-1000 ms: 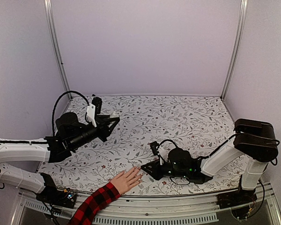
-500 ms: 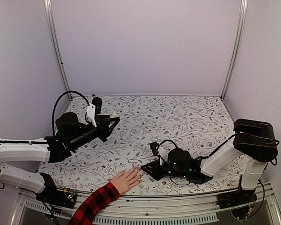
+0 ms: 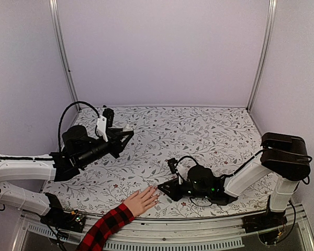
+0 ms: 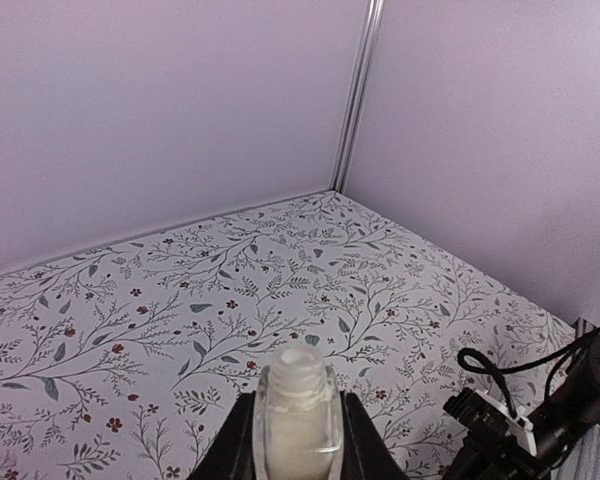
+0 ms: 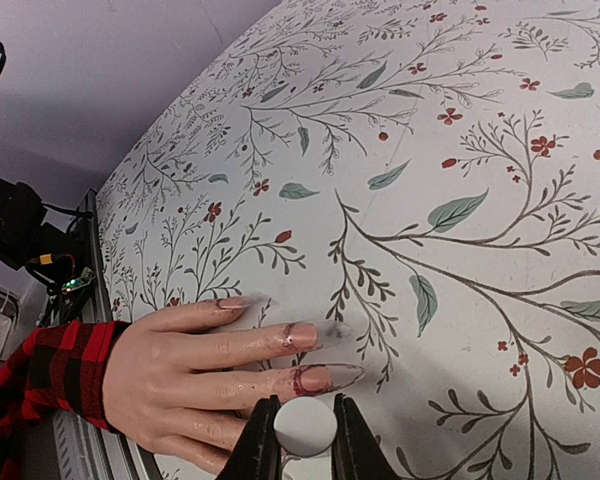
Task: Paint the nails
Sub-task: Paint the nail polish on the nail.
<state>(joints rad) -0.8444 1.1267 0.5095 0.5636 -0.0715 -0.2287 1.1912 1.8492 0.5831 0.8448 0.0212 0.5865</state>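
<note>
At the near edge of the floral-printed desk (image 3: 199, 130), between the two arm bases, we see a light-skinned hand (image 5: 175, 375) lying palm down. Its fingers are stretched out flat and its wrist is in a red-and-black plaid sleeve (image 5: 45, 375). The nails (image 5: 301, 335) are at the tips of those fingers, resting on the desk and pointing toward the right arm. In the right wrist view they are long, pale and glossy. The one nearest the camera has a reddish outline, and the skin beside it looks wet.

The right pincer (image 5: 305, 440) hangs low, right over the fingertips, with its jaws pressed onto a white round cap (image 5: 305, 424) that sits above the nearest finger. Whatever is under the cap is hidden from us, so we cannot tell whether anything touches a nail.

The left pincer (image 4: 298, 440) is well apart from the hand, raised over the left part of the desk. It pinches a small clear bottle (image 4: 298, 395) upright between its jaws. The bottle has a bare threaded neck with an open mouth, and its contents look pale (creamy, almost white). From above, the right arm reaches in low from the right side, its tip just beside the fingers.
</note>
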